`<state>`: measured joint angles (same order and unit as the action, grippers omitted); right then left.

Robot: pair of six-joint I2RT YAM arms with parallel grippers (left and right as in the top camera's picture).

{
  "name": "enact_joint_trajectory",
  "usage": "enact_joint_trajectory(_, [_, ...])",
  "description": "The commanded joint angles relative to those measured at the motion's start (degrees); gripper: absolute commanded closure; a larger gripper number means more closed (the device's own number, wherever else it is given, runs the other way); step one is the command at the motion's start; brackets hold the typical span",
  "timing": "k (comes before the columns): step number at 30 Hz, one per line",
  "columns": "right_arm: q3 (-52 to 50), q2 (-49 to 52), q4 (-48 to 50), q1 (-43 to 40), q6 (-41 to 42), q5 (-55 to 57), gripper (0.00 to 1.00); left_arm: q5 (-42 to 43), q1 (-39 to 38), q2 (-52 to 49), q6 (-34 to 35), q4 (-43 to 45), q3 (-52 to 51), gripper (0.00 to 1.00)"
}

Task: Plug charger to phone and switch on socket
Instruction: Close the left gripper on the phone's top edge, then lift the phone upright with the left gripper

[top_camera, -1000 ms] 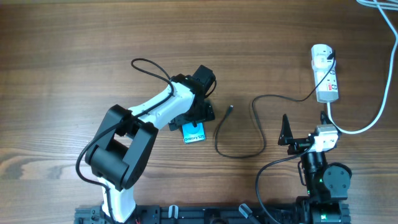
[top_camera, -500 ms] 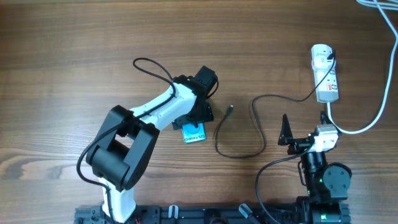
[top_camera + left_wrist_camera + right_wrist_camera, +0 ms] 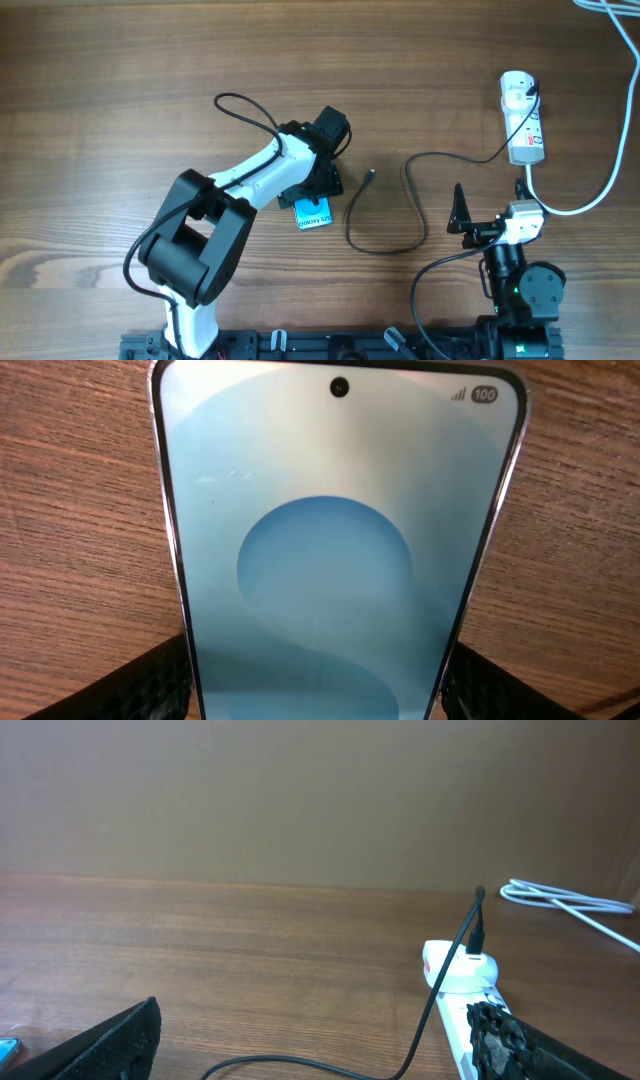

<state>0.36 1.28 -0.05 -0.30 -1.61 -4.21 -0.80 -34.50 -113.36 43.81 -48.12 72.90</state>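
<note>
The phone (image 3: 313,213) lies flat on the wooden table with its cyan screen up, and it fills the left wrist view (image 3: 330,550). My left gripper (image 3: 314,188) sits over its far half, one finger (image 3: 140,685) against each long edge, shut on it. The charger cable (image 3: 415,215) runs in a loop from the socket (image 3: 523,120) to its black connector tip (image 3: 371,176), which lies free right of the phone. My right gripper (image 3: 490,208) is open and empty above the table, just in front of the socket. Its wrist view shows the socket (image 3: 462,972) and the cable (image 3: 440,990).
A thick white cord (image 3: 603,190) curves from the socket's near end round the right side to the back corner, and shows in the right wrist view (image 3: 570,900). A black arm cable (image 3: 240,105) arcs above the left arm.
My left gripper has closed slightly over the phone. The phone, the cable and the right arm have stayed put.
</note>
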Motion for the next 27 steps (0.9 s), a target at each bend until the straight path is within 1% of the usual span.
enact_joint_trajectory(1, [-0.1, -0.2, 0.1, 0.1, 0.1, 0.4, 0.0, -0.8, 0.3, 1.0, 0.1, -0.3, -0.5, 0.19])
enact_joint_trajectory(2, [-0.1, -0.2, 0.1, 0.1, 0.1, 0.4, 0.0, -0.8, 0.3, 1.0, 0.1, -0.3, -0.5, 0.19])
enact_joint_trajectory(5, [-0.1, -0.2, 0.1, 0.1, 0.1, 0.4, 0.0, -0.8, 0.3, 1.0, 0.1, -0.3, -0.5, 0.24])
enact_joint_trajectory(9, [-0.1, -0.2, 0.1, 0.1, 0.1, 0.4, 0.0, -0.8, 0.3, 1.0, 0.1, -0.3, -0.5, 0.21])
enact_joint_trajectory(13, [-0.1, -0.2, 0.1, 0.1, 0.2, 0.4, 0.0, -0.8, 0.3, 1.0, 0.1, -0.3, -0.5, 0.23])
enact_joint_trajectory(16, [-0.1, -0.2, 0.1, 0.1, 0.1, 0.4, 0.0, -0.8, 0.3, 1.1, 0.1, -0.3, -0.5, 0.26])
enact_joint_trajectory(27, [-0.1, -0.2, 0.1, 0.1, 0.1, 0.4, 0.0, -0.7, 0.7, 8.5, 0.1, -2.9, -0.5, 0.25])
